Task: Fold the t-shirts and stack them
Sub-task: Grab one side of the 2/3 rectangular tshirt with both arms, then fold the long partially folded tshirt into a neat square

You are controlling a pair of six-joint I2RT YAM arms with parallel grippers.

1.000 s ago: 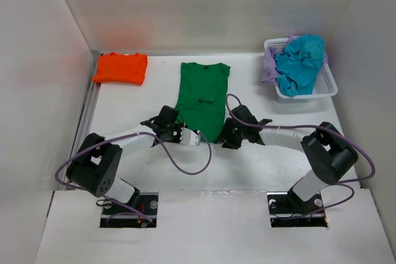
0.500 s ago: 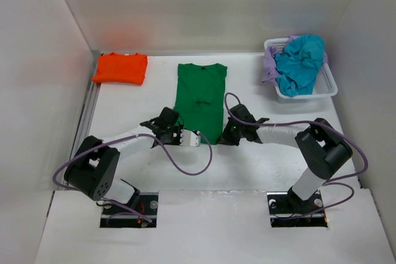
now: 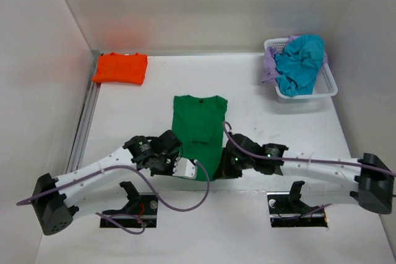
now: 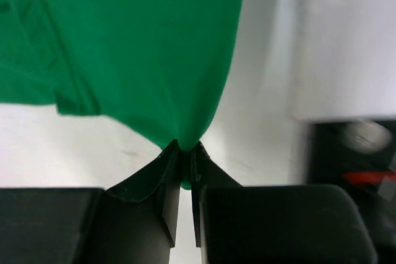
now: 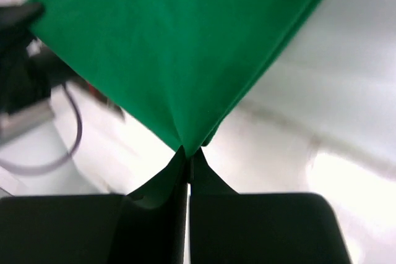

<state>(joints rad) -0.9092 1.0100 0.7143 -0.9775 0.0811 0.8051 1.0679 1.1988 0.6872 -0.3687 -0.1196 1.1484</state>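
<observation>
From above, the green t-shirt [image 3: 199,128] is stretched out with its near end held up off the white table [image 3: 136,109], between the two arms and toward the near side. Its long axis runs from far to near, with the collar pointing at the far wall and the hem pointing at the arm bases. The left gripper [image 3: 195,171] is at the hem's left corner and the right gripper [image 3: 224,166] at its right corner, close together. The orange t-shirt [image 3: 120,68] sits folded in the far left corner, well apart from the green one. The white lattice basket [image 3: 309,96] at the far right holds the crumpled teal t-shirt [image 3: 300,60], with the lavender t-shirt [image 3: 269,63] hanging over its left rim. In the left wrist view, the left gripper [image 4: 184,149] has its fingers pressed together on a tip of green cloth, which fans out above them. In the right wrist view, the right gripper [image 5: 187,153] likewise pinches a point of green cloth, and the fabric widens away from the closed fingers.
</observation>
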